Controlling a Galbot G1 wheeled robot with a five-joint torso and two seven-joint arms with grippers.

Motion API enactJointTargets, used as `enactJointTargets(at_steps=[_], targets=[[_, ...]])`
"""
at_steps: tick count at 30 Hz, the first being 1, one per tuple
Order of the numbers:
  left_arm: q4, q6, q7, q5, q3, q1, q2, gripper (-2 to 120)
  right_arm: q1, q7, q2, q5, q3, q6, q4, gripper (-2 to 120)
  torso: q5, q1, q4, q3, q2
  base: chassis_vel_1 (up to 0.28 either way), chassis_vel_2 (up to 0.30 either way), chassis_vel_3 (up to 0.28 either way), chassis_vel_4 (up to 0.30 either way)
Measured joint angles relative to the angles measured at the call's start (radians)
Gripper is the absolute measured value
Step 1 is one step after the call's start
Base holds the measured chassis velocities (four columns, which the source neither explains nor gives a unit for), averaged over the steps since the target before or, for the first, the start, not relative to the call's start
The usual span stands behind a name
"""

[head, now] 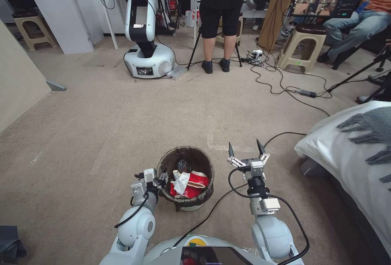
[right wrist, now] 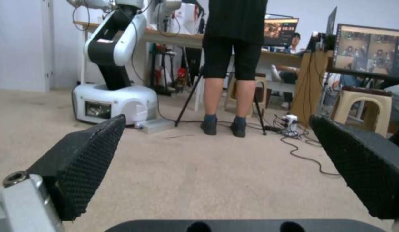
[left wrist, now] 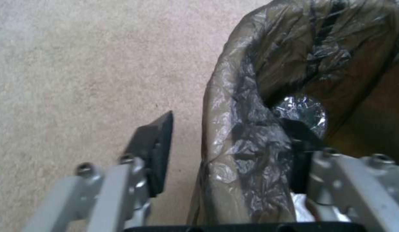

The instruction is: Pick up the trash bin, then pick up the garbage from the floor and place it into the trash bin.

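Note:
The trash bin (head: 202,197), small and white with a dark brown liner over its rim, sits on the carpet right in front of me. Inside it lies garbage (head: 188,183): red-and-white wrappers and a white tissue. My left gripper (head: 159,178) is at the bin's left rim. In the left wrist view the left gripper (left wrist: 229,122) is open and straddles the lined rim (left wrist: 246,135). One finger (left wrist: 154,148) is outside with carpet showing between it and the liner, and the other is inside. My right gripper (head: 246,148) is open to the right of the bin, holding nothing, and the right gripper (right wrist: 216,135) faces the room.
A bed (head: 346,155) with a white duvet and grey throw stands close on the right. Another robot (head: 146,49), a standing person (head: 220,20), a stool (head: 301,49) and floor cables (head: 285,89) are farther ahead. A wall panel (head: 16,81) is on the left.

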Motion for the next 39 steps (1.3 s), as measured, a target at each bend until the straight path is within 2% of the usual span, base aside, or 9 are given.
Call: enactJointTargets(at_steps=[2,4,6,7,14,15,24,33,39], targets=[[0.002,-0.007,0.006,0.002,0.0,-0.002,-0.001,51,-0.001,-0.003,0.001,-0.006,-0.001,0.003,-0.002,100,0.0,0.0,-0.0001,0.0,0.0,0.0,0.0,0.0,0.0],[0.004,-0.018,0.014,0.006,0.001,-0.005,-0.002,67,-0.002,-0.006,0.002,-0.01,-0.002,0.007,-0.004,100,-0.0001,0.0,-0.0001,0.0,0.0,0.0,0.0,0.0,0.0],[0.004,-0.022,0.018,0.01,0.002,-0.005,-0.002,69,-0.003,-0.007,0.001,-0.01,-0.002,0.008,-0.004,100,-0.0002,0.0,-0.0001,0.0,0.0,0.0,0.0,0.0,0.0],[0.007,-0.042,0.036,0.034,0.003,-0.006,-0.002,77,-0.005,-0.009,0.0,-0.012,-0.002,0.011,-0.004,100,-0.0003,0.0,-0.0001,0.0,0.0,0.0,0.0,0.0,0.0],[0.012,-0.111,0.068,0.087,0.009,-0.009,-0.004,77,-0.008,-0.012,0.0,-0.017,-0.002,0.016,-0.005,100,-0.0004,0.0,-0.0002,0.0,0.0,0.0,0.0,0.0,0.0],[0.011,-0.122,0.073,0.09,0.009,-0.009,-0.004,99,-0.008,-0.012,0.0,-0.017,-0.002,0.016,-0.005,100,-0.0002,0.0,-0.0002,0.0,0.0,0.0,0.0,0.0,0.0],[0.002,-0.223,0.136,0.151,0.009,-0.016,-0.005,100,-0.007,-0.014,0.001,-0.021,-0.002,0.017,-0.006,100,0.0001,0.0,-0.0001,0.0,0.0,0.0,0.0,0.0,0.0],[-0.064,-0.318,0.205,0.292,-0.005,-0.008,-0.006,100,0.0,-0.014,0.011,-0.041,0.001,0.028,-0.01,100,0.0002,0.0,0.0,0.0,0.0,0.0,0.0,0.0,0.0],[-0.079,-0.428,0.226,0.381,-0.027,0.013,-0.004,100,-0.005,0.023,0.04,-0.074,0.014,0.029,-0.006,100,0.0002,0.0,0.0,0.0,0.0,0.0,0.0,0.0,0.0]])
